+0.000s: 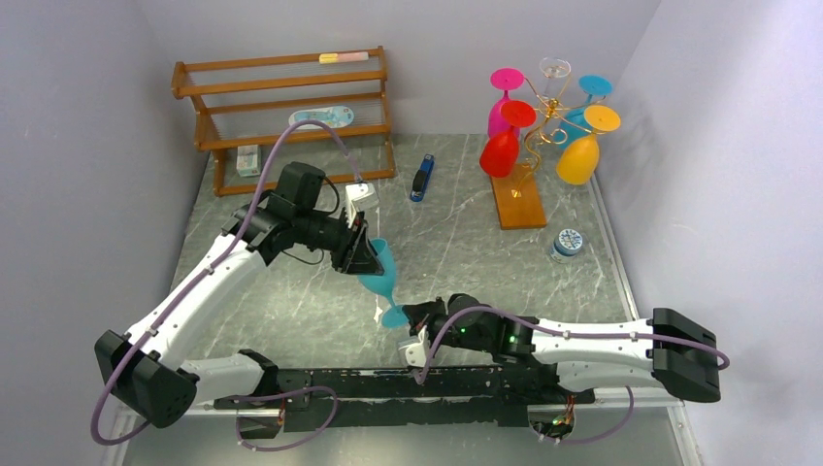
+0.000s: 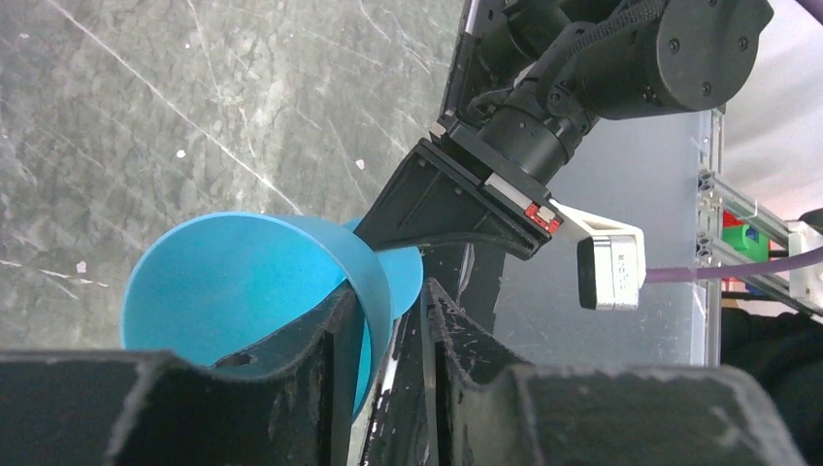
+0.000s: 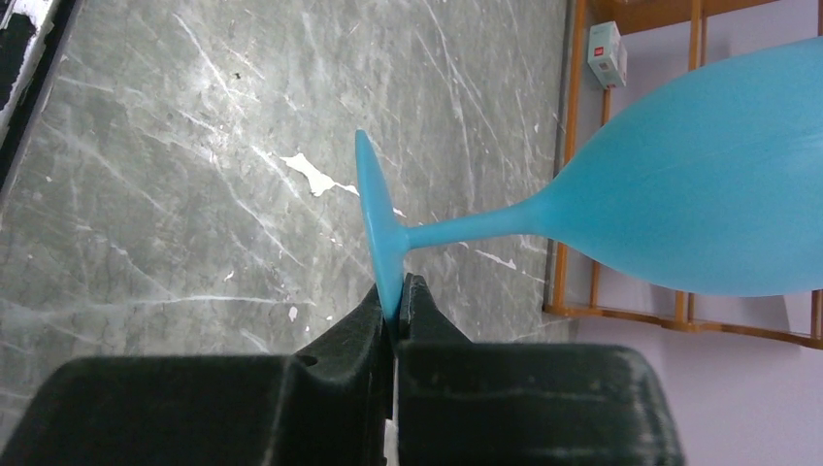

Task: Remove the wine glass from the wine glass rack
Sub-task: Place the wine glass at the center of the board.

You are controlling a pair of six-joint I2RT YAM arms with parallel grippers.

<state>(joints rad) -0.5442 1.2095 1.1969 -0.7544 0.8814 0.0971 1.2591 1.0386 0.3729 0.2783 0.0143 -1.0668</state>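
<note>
A teal wine glass (image 1: 380,275) lies tilted in the air over the middle of the table, between my two grippers. My right gripper (image 1: 408,320) is shut on the edge of its foot (image 3: 374,209), with the stem and bowl (image 3: 699,194) reaching away. My left gripper (image 1: 367,254) straddles the bowl's rim (image 2: 374,282). One finger is inside the bowl, the other outside, with a gap to the wall. The gold wire wine glass rack (image 1: 543,131) stands on its orange-brown base (image 1: 519,199) at the back right. It carries several coloured glasses and a clear one.
A brown slatted wooden shelf (image 1: 291,107) stands at the back left and holds a small box (image 1: 248,160). It also shows in the right wrist view (image 3: 679,320). A blue stapler-like object (image 1: 421,180) lies mid-back. A small round tin (image 1: 567,243) sits near the rack's base.
</note>
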